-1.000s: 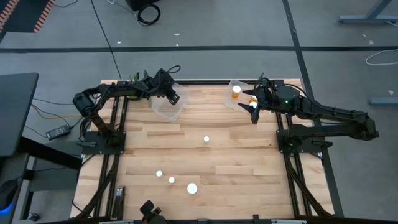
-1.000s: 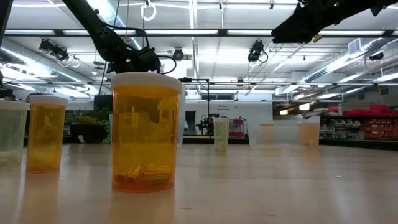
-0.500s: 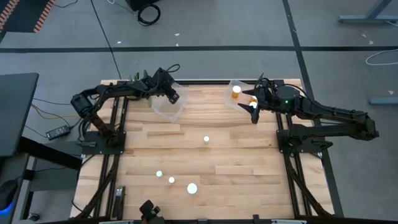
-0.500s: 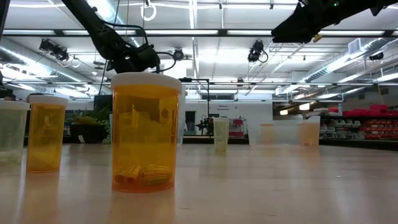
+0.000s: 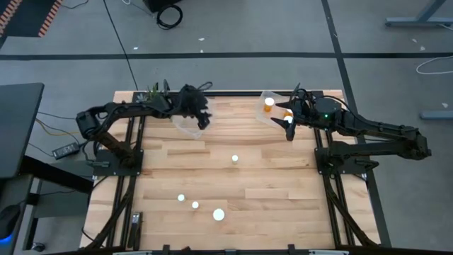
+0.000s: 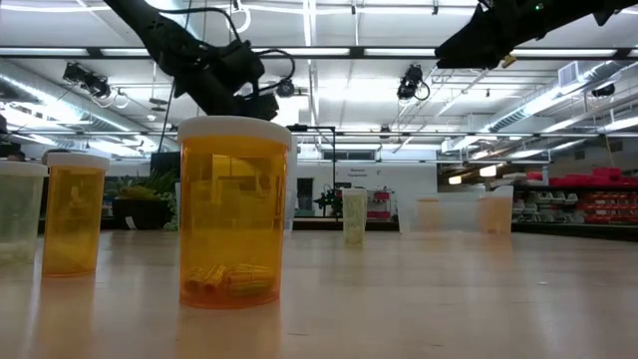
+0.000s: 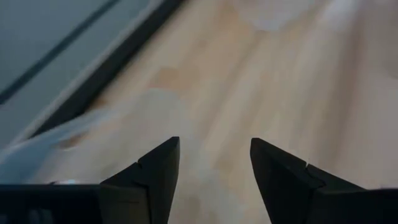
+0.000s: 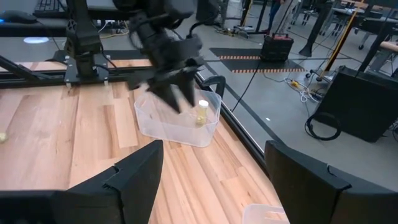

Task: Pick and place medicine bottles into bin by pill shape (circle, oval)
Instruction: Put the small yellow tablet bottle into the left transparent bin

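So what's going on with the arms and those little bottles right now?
Left gripper open over left bin, nothing held. Right gripper open, by right bin. Four bottles on table. Nothing blocking.

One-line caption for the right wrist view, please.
Left tool, open and empty, above the clear bin holding one medicine bottle.

You have a pale, light-brown wooden plank table (image 5: 248, 177) with darker grain streaks, framed in black. The small round plastic medicine bottles (image 6: 234, 211) show amber-orange or clear bodies under white caps. Your two clear, colourless plastic bins (image 8: 177, 121) sit at the far edge. Both arms are black, and the floor is grey with a black line.
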`<state>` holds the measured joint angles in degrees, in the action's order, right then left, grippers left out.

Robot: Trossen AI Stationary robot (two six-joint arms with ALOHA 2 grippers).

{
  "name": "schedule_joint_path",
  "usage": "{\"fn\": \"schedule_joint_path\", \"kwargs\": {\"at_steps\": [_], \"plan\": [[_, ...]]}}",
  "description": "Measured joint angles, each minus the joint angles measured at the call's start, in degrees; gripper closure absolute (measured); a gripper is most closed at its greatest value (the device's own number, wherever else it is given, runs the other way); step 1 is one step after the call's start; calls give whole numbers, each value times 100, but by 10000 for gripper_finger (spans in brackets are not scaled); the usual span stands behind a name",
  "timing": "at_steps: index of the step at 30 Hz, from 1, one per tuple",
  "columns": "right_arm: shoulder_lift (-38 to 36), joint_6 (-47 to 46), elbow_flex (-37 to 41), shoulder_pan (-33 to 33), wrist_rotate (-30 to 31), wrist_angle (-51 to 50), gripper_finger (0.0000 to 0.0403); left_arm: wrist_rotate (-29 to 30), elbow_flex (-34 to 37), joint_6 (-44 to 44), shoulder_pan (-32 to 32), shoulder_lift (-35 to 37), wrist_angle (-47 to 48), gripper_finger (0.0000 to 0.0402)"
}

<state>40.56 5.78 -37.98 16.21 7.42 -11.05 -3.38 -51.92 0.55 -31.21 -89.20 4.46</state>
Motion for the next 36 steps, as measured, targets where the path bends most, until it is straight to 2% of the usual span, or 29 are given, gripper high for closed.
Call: {"fn": "schedule_joint_path", "kwargs": {"at_steps": [12,17,29,36], "plan": [[0,2,0,0,0,4,116,-55,0,-293,1964,-249,104,194],[0,2,0,0,0,7,116,-49,0,-496,2542,-507,-38,195],[0,4,0,-2,-26,42,116,251,0,-769,2965,-1130,-1404,189],[0,4,0,0,-28,47,116,675,2,-544,3146,-1211,-1763,188]]}}
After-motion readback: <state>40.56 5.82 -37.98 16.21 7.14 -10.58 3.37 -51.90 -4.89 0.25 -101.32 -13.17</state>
